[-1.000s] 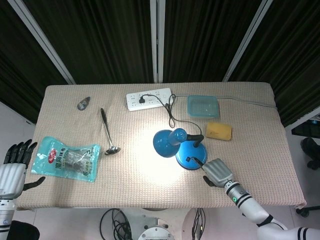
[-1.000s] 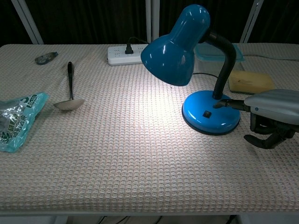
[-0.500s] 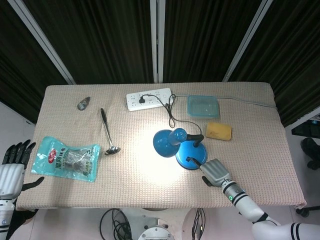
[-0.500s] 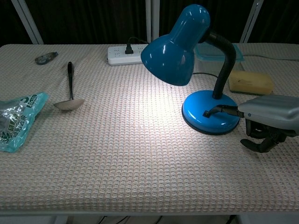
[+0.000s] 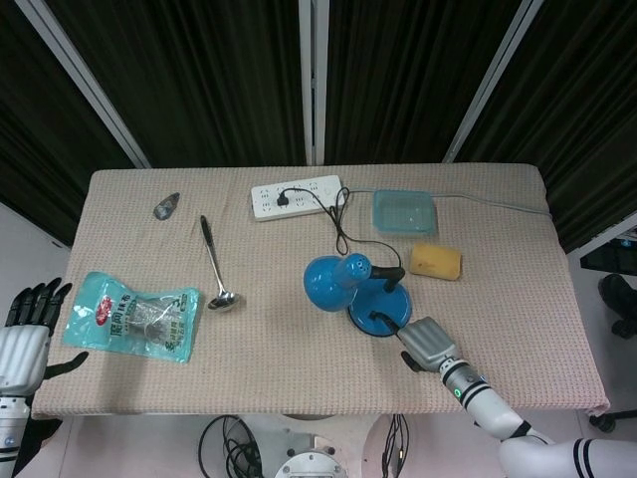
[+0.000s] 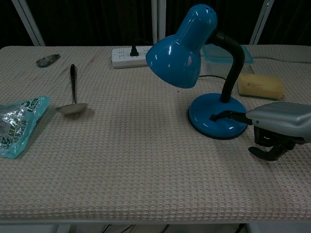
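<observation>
A: Right hand (image 6: 277, 127) low on the counter (image 5: 498, 209), one finger stretched onto the base of the blue desk lamp (image 5: 348, 284). The fingertip sits at the small dark switch on that base; the other fingers are curled under the palm, off the lamp. So it presses, holding nothing.

B: Lamp state?

A: Unlit, no pool of light on the cloth. Shade tilts toward the counter's middle, neck bent back over the base. Its cord (image 5: 341, 224) runs to the white power strip (image 5: 296, 197) at the far edge, plugged in. That is likely why the lamp stands near the middle-right: within the cord's reach.

B: Left hand?

A: Left hand (image 5: 28, 334) off the near-left corner of the counter, fingers spread, touching nothing. Nearest thing is the teal bag of cleaning cloths, lying flat just beside it.

B: The rest?

A: A metal spoon (image 5: 213, 264) between bag and lamp, bowl toward the near edge. A small grey object (image 5: 166, 205) at the far left; too small to name, possibly a tape dispenser. A clear teal container (image 5: 404, 211) beside the power strip, and a yellow sponge (image 5: 436, 261) just in front of it, behind the lamp base.

B: Any contact between sponge and lamp?

A: Apart, though near.
</observation>
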{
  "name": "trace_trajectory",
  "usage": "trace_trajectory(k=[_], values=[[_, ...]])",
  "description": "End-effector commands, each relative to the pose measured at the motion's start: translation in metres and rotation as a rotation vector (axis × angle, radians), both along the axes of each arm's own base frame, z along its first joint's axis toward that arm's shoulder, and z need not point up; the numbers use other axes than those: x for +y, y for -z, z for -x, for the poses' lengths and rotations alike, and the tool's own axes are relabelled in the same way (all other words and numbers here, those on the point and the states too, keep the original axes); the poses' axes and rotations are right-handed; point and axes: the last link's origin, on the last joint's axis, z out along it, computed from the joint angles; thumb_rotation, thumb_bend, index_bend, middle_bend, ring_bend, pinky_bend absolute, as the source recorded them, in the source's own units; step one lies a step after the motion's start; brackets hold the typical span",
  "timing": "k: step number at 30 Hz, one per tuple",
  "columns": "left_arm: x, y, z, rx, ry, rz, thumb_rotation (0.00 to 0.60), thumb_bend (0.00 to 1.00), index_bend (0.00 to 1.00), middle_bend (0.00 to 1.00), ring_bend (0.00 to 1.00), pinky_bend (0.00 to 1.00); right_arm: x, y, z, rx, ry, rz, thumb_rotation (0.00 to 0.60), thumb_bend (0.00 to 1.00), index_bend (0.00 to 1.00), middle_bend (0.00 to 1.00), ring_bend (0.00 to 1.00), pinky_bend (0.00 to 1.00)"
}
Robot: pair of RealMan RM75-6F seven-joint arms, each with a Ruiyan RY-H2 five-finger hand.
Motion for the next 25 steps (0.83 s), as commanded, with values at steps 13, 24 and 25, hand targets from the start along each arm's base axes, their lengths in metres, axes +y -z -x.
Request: trace_trajectory(k=[13, 24, 25], values=[[-0.001, -0.001, 0.0, -0.01, 0.003, 0.0, 0.6, 0.06, 0.0, 0.0, 0.0, 0.0, 0.041, -0.12, 0.041, -0.044, -0.045, 0.449, 0.6, 0.36, 0.0, 0.85, 0.84, 0.84], [0.0, 0.006, 0.001, 0.005, 0.013, 0.001, 0.6, 0.06, 0.0, 0.0, 0.0, 0.0, 0.063, -0.19, 0.094, 0.076, 0.113, 0.761, 0.6, 0.0, 0.0, 0.0, 0.0, 0.07], [0.0, 0.006, 0.002, 0.005, 0.013, -0.003, 0.6, 0.06, 0.0, 0.0, 0.0, 0.0, 0.063, -0.189, 0.096, 0.074, 0.113, 0.763, 0.6, 0.0, 0.0, 0.0, 0.0, 0.03]])
